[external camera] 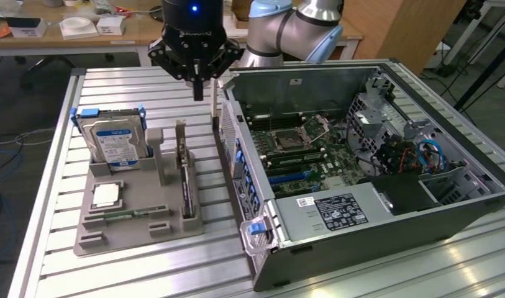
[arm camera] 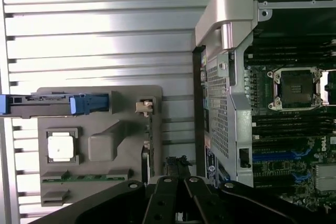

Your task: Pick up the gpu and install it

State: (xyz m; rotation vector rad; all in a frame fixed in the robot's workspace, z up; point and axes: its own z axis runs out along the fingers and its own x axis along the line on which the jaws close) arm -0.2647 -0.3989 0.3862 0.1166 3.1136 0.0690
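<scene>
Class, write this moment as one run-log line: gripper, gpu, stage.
gripper: shut, empty | gpu: upright in gray tray | stage: gpu not yet picked

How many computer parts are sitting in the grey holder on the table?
4: hard drive upright at the far end, gpu on edge toward the case, square chip lying flat, memory stick in front of it. None seems hidden.

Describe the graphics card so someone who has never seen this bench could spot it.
Find the open computer case; a grey tray sits beside it, on the exterior view's left. The gpu stands on edge in the tray's slot nearest the case. It is a long thin upright card, unlike the boxy blue-railed hard drive and the low-set memory stick.
</scene>
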